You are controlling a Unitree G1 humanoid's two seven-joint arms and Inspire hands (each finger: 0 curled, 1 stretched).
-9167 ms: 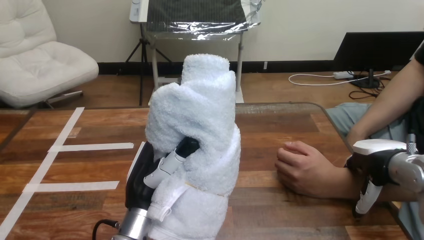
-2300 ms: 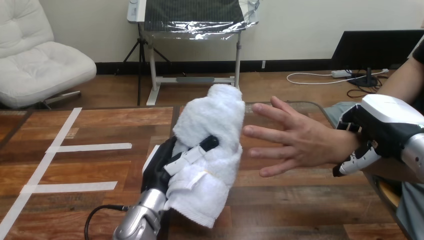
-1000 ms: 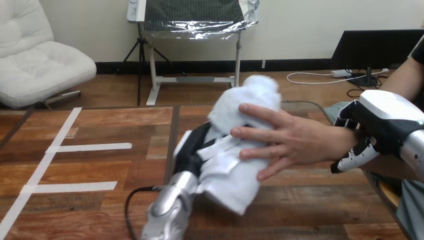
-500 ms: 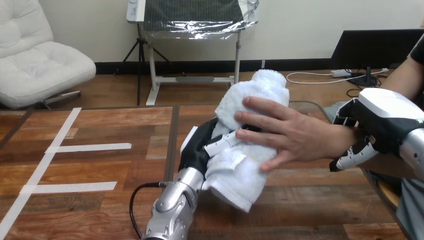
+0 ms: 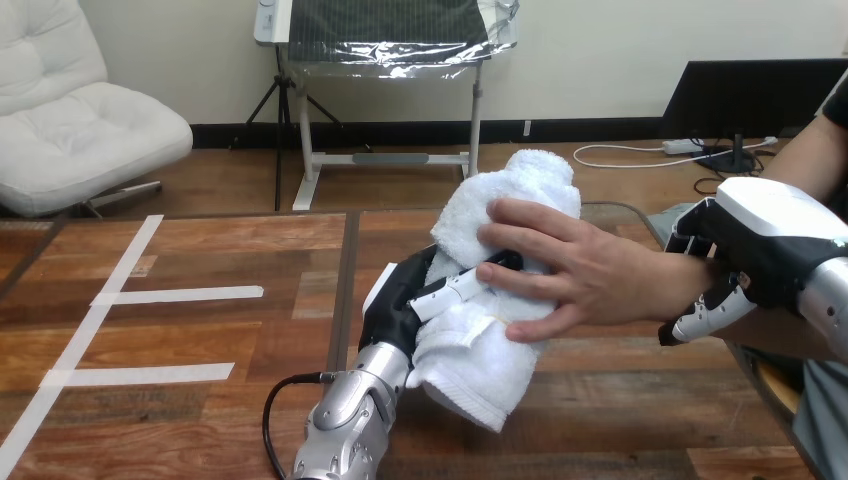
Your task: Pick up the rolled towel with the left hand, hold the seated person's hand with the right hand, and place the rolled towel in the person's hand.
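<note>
Towel (image 5: 480,360), white and rolled, is up off the desk (image 5: 200,330), over its right half, tilted with its top toward the far edge. Our left hand (image 5: 395,300) grasps it from the left, fingers (image 5: 455,290) wrapped round its middle. The person's hand (image 5: 590,275) lies across it from the right, fingers spread on the roll just beside ours. Our right hand (image 5: 760,240) is clasped on the person's wrist near the desk's right edge, fingers curling beneath it.
</note>
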